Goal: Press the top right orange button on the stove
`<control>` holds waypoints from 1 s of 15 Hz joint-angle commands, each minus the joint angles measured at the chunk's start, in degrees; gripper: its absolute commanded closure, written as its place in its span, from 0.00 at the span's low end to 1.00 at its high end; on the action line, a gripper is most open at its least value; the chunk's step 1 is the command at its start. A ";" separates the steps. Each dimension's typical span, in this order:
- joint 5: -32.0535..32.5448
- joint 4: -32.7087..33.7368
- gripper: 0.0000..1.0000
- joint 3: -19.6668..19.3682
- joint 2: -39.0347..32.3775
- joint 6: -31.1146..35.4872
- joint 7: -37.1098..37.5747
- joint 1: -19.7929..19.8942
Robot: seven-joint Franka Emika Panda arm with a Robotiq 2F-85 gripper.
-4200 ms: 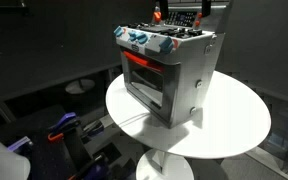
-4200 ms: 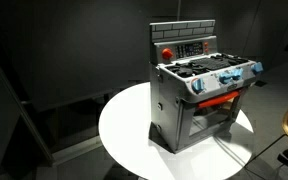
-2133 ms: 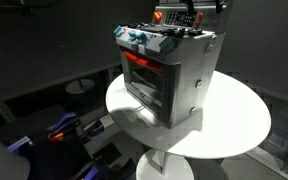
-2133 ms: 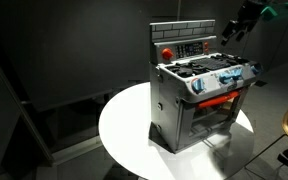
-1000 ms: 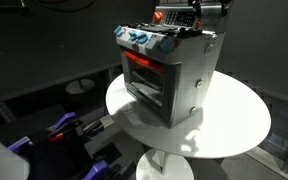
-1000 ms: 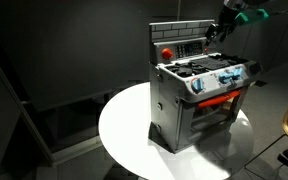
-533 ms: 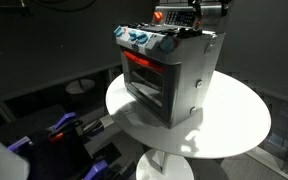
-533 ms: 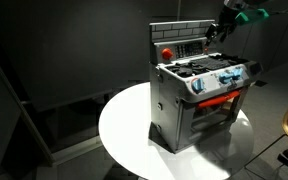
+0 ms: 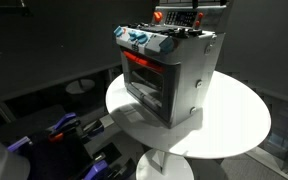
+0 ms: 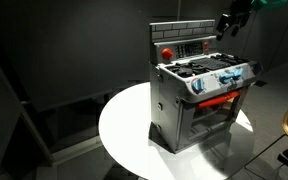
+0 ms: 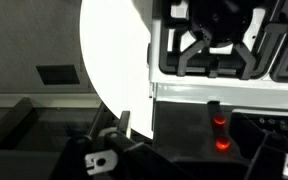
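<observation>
Silver-grey toy stove (image 9: 174, 75) sitting on a round white counter (image 9: 239, 125), its oven door handle orange-red, the robot's hand (image 10: 230, 24) hovering just beside the upper corner of the dark back panel in an exterior view, its finger spread not showing clearly enough to tell

No readable text, label, brand, number or sign in any view, markings on the stove (image 10: 199, 90) back panel too small and blurred to make out, nothing legible in the wrist view
</observation>
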State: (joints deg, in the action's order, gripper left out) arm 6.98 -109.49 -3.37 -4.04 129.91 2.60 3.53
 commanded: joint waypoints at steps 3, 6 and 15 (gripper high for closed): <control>-0.29 -0.79 0.00 -0.37 6.81 -14.50 -4.88 0.24; -0.49 -2.29 0.00 -0.32 10.65 -20.98 -7.54 0.07; -0.99 -11.86 0.00 -0.90 24.94 -30.49 -14.99 -0.62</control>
State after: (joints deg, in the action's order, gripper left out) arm 6.98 -116.92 -3.57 15.09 100.55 -10.06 3.43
